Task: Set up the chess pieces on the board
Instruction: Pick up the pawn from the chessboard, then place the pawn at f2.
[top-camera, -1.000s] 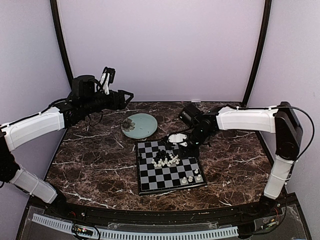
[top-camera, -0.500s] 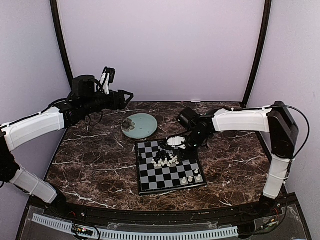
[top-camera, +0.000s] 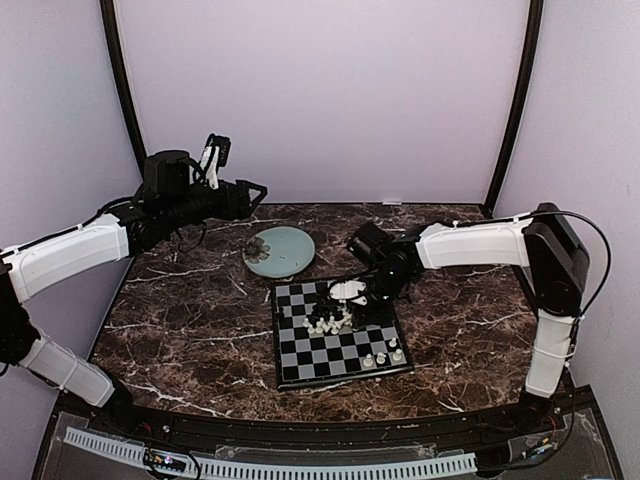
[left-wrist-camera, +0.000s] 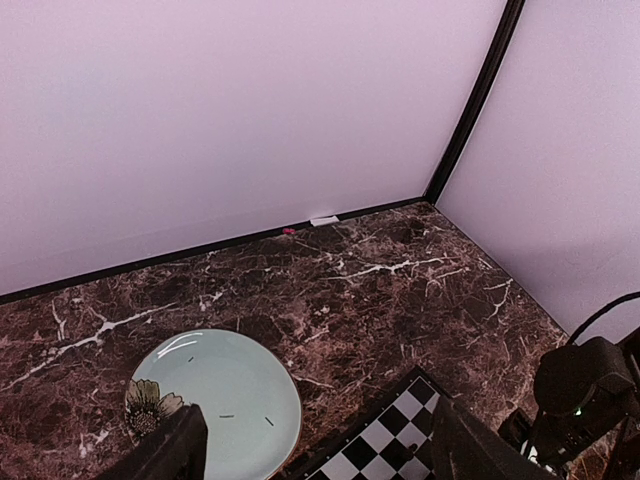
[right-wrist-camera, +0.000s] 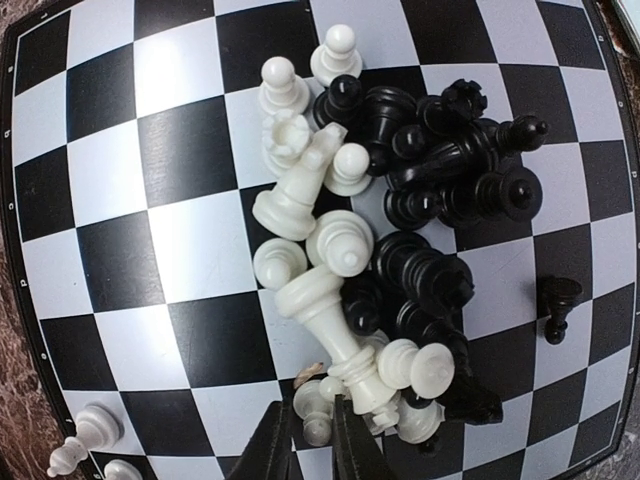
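Observation:
The board (top-camera: 300, 360) lies mid-table, with a heap of the chess pieces (top-camera: 333, 320) on its far half. In the right wrist view, white pieces (right-wrist-camera: 300, 200) and black pieces (right-wrist-camera: 450, 170) lie tangled on the board (right-wrist-camera: 185, 150). A lone black piece (right-wrist-camera: 556, 305) stands apart. My right gripper (top-camera: 350, 292) is over the heap. Its jaws (right-wrist-camera: 312, 440) stand nearly together, with a small white pawn (right-wrist-camera: 318, 415) between them. My left gripper (top-camera: 255, 192) is raised at the back left, open and empty (left-wrist-camera: 320, 460).
A round pale green plate (top-camera: 279, 250) with a flower pattern sits behind the board's left corner, and it also shows in the left wrist view (left-wrist-camera: 225, 400). A few white pieces (top-camera: 383, 356) stand near the board's front right corner. Walls close in the back and sides.
My right gripper has come down a little over the heap of pieces. The left arm has not moved.

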